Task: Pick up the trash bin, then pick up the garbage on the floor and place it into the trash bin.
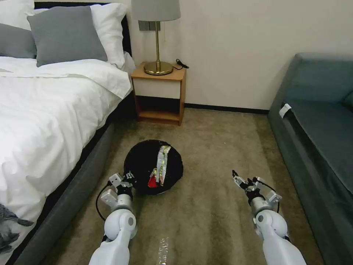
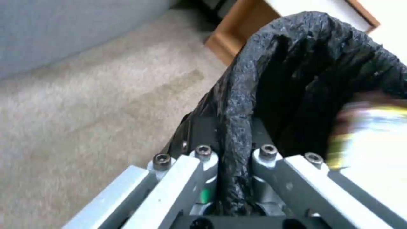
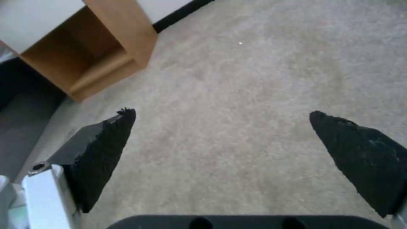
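From the head view, our left hand [image 1: 129, 180] is clamped on the near rim of the trash bin [image 1: 143, 162], which hangs over the carpet [image 1: 213, 147] between the bed [image 1: 44, 110] and the sofa [image 1: 316, 125]. Inside the bin lie a long silver-and-yellow wrapper [image 1: 162, 164] and a red piece [image 1: 152, 182]. Our right hand [image 1: 243, 181] hovers well to the right of the bin, spread wide and holding nothing. A clear bottle [image 1: 162, 251] lies on the carpet at the picture's lower edge, between our two arms and nearer to us than the bin; its long axis runs roughly away from us. We judge the free right hand the one to fetch it, though it sits back and to that hand's left.

In the left wrist view, the fingers [image 2: 199, 165] pinch the black bag's [image 2: 271, 63] folded rim between them, and a blurred wrapper shows inside.

In the right wrist view, the fingertips [image 3: 114, 133] stand far apart over bare carpet, with the nightstand [image 3: 110, 47] beyond them.
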Controlling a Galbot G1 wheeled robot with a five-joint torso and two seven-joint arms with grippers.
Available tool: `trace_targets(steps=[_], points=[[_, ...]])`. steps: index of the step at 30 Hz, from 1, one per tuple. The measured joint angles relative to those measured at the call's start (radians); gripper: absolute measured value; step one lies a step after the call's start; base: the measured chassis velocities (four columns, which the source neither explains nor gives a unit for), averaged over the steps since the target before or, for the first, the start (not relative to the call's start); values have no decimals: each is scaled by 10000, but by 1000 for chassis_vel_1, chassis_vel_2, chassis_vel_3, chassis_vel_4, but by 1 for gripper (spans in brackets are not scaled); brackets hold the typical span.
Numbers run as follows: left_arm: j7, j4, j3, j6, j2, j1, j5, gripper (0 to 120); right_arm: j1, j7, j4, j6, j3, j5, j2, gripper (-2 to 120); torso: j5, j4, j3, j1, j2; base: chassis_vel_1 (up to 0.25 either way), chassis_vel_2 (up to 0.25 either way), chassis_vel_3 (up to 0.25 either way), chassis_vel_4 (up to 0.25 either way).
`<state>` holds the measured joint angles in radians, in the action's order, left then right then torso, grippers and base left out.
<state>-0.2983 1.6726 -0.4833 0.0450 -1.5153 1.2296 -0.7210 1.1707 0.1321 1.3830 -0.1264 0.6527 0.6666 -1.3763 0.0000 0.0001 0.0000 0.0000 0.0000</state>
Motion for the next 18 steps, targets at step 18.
trace_targets(steps=[18], points=[[-2307,465,-5,1533,124,-627,-646,4,311,125,123,116,473,-293,-184,100,0,-1,0,0,0,0,0,0,0]])
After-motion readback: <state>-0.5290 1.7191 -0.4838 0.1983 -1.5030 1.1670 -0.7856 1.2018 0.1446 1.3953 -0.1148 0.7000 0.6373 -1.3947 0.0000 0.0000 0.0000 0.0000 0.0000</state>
